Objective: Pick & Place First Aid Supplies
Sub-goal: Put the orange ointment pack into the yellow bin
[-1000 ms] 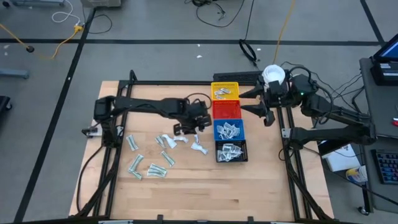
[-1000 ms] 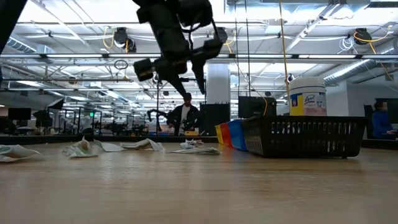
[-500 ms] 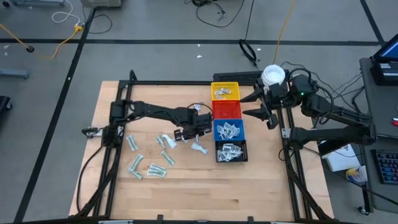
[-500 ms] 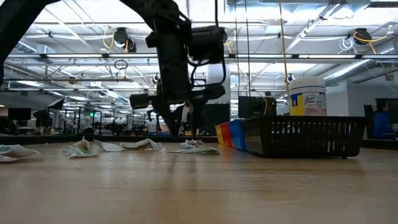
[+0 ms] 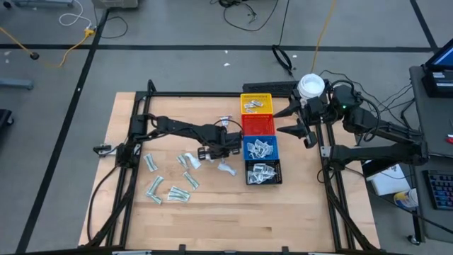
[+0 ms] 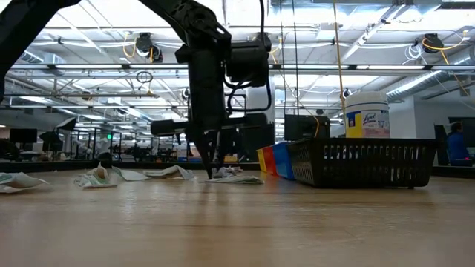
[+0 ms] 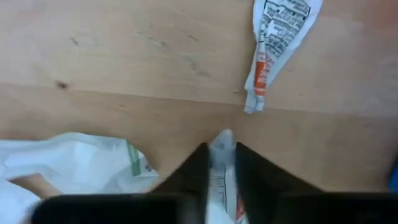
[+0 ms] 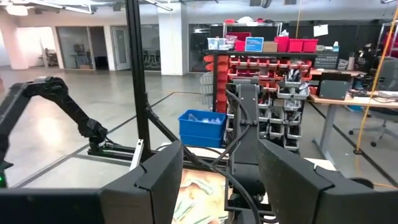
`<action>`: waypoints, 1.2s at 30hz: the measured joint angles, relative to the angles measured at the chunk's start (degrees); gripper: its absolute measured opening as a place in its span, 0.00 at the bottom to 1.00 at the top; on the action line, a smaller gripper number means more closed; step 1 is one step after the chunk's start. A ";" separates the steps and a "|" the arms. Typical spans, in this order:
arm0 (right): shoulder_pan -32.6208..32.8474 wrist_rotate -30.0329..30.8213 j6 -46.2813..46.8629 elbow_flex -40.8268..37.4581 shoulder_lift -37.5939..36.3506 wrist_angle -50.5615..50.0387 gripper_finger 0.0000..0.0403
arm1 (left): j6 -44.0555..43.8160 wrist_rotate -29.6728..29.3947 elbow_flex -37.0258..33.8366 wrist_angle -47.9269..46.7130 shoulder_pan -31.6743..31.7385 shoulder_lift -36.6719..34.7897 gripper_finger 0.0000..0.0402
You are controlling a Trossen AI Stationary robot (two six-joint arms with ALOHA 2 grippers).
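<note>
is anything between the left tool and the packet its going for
Nothing visible. The left tool is down at the table with a white packet already between its fingers, which are closing on it. Another white packet lies apart, beyond the fingertips.

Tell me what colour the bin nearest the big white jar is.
Yellow. The bin shows best in the high view, just left of the jar.

Packets [image 5: 170,180] scattered flat on the wood, left of centre in the high view: pale green long wrappers lower left, white crumpled ones nearer the middle. More heaped in three bins right of centre. One white sachet [image 7: 219,168] with red print pinched between dark fingers; another [image 7: 273,43] lying apart, slightly twisted.
</note>
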 joint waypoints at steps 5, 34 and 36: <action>0.00 0.01 -0.60 0.00 0.01 0.00 0.50 | 4.78 0.43 -0.04 -0.80 0.06 0.02 0.03; -0.01 17.02 1.73 0.10 1.31 -0.47 0.50 | 94.91 9.18 -3.93 25.89 9.10 -33.42 0.00; -0.02 18.63 2.75 0.11 2.34 -0.36 0.50 | 97.05 13.61 -6.76 31.27 10.31 -35.71 0.00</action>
